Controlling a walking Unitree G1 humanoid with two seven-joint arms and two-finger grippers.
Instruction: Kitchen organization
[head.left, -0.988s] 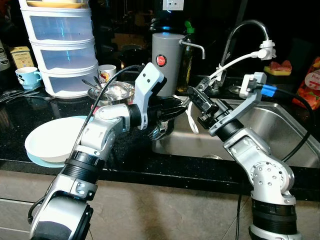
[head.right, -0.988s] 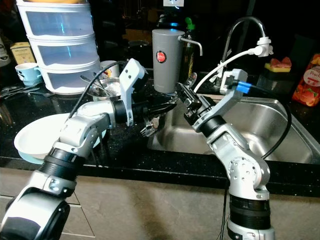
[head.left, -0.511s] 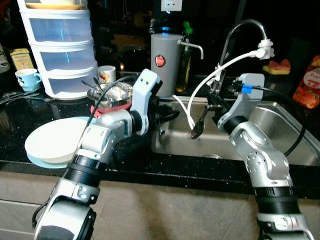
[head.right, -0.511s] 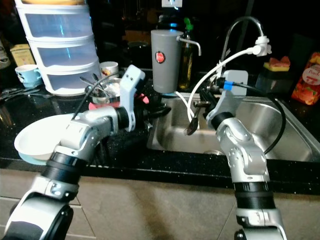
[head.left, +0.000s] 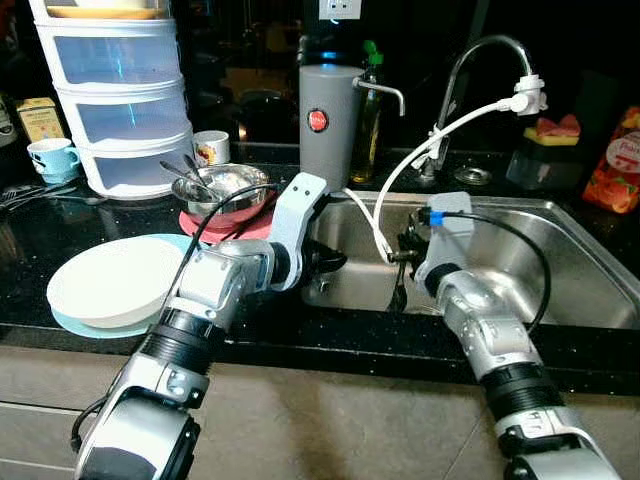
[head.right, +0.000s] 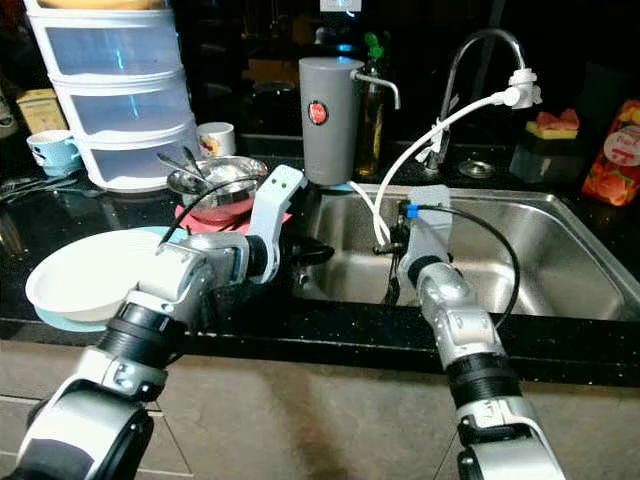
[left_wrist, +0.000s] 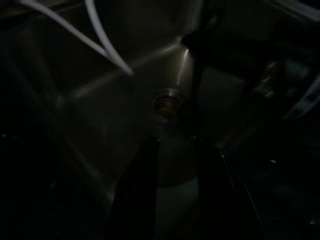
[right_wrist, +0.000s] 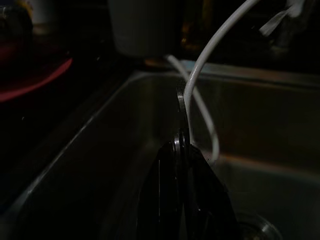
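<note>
Right end effector (head.left: 400, 262) grips fork (head.left: 398, 292) inside sink's (head.left: 560, 215) left wall.

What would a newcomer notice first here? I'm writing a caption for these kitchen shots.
Both silver arms reach over the steel sink: the right tool grips a fork hanging tines-down over the basin, with the left tool beside it. On the dark counter to the left sits a big white bowl.

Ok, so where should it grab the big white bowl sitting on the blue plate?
Probably by the rim of the white bowl, on its right edge, from above with one finger inside. It stands upright and is too wide to span. The left gripper is nearest; the right gripper holds a fork.
</note>
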